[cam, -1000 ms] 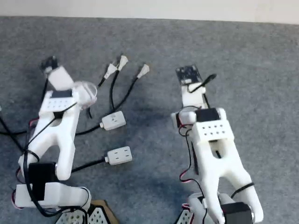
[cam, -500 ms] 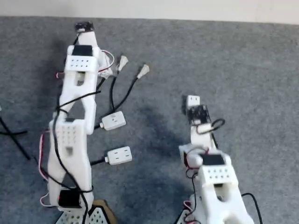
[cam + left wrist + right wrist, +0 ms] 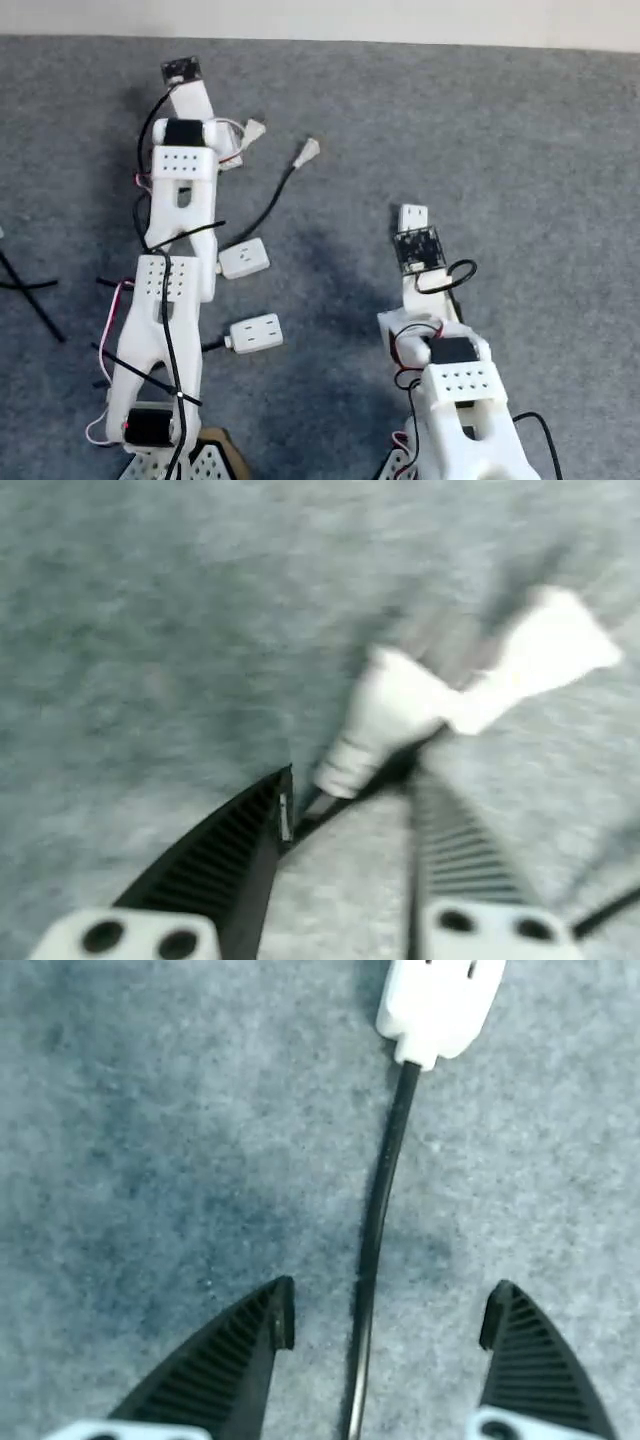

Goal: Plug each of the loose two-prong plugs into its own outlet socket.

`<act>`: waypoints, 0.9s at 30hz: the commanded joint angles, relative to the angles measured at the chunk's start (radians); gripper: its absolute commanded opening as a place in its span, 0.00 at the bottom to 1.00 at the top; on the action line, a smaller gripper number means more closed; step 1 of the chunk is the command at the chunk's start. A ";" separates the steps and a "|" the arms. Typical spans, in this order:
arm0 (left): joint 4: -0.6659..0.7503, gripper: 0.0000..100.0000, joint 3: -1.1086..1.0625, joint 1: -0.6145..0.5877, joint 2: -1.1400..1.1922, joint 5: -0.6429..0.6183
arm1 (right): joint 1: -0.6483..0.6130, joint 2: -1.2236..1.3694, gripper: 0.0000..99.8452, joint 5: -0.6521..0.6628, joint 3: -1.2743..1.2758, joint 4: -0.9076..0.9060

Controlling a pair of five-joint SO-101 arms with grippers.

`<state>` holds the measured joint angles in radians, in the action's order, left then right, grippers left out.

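My left gripper hangs open just above the carpet, and a white two-prong plug lies right ahead of its fingertips with its black cable running between them. A second plug lies just beyond. From above, my left arm stretches to the far left, beside two plugs. My right gripper is open and straddles the black cable of a white outlet socket, which also shows as the outlet in front of the right arm.
Two more white outlet sockets lie on the grey carpet between the arms, with black cables trailing left. A pale wall edge runs along the far side. Open carpet lies to the far right.
The left arm swung from a folded pose out to the far plugs. The right arm pulled back toward its base, uncovering the outlet in front of it. One far plug shifted slightly left.
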<state>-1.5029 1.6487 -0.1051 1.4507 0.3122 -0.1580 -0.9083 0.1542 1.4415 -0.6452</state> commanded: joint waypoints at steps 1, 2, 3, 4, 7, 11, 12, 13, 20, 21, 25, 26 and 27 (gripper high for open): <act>-0.104 0.01 0.010 0.025 -0.048 0.097 | -0.008 -0.022 0.29 0.014 -0.002 0.018; -0.130 0.01 0.012 0.035 -0.062 0.106 | -0.008 -0.022 0.29 0.014 -0.002 0.018; -0.149 0.00 0.013 0.042 -0.077 0.110 | -0.008 -0.022 0.29 0.014 -0.002 0.018; -0.163 0.00 0.013 0.045 -0.101 0.112 | -0.008 -0.022 0.29 0.014 -0.002 0.018; -0.183 0.00 0.010 0.045 -0.202 0.112 | -0.008 -0.022 0.29 0.014 -0.002 0.019; -0.247 0.00 0.007 0.054 -0.355 0.150 | -0.008 -0.022 0.29 0.014 -0.001 0.041; -0.255 0.00 0.004 0.059 -0.392 0.157 | -0.005 -0.022 0.29 0.014 -0.001 0.047; -0.258 0.00 -0.008 0.064 -0.430 0.157 | -0.005 -0.022 0.29 0.014 -0.001 0.047; -0.261 0.00 -0.458 0.157 -0.817 0.160 | 0.024 -0.028 0.29 0.008 -0.001 0.047; -0.261 0.00 -0.556 0.186 -0.878 0.166 | 0.053 -0.028 0.29 0.008 -0.005 0.047; -0.258 0.00 -0.891 0.366 -1.119 0.235 | 0.251 -0.047 0.29 -0.075 -0.047 0.045; -0.258 0.00 -0.949 0.421 -1.175 0.235 | 0.302 -0.067 0.29 -0.081 -0.065 0.039; -0.258 0.00 -0.997 0.476 -1.225 0.236 | 0.344 -0.094 0.29 -0.081 -0.081 0.016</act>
<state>-1.7591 0.8155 0.2186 0.4319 0.5301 0.0598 -0.9314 0.0974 1.4385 -0.6176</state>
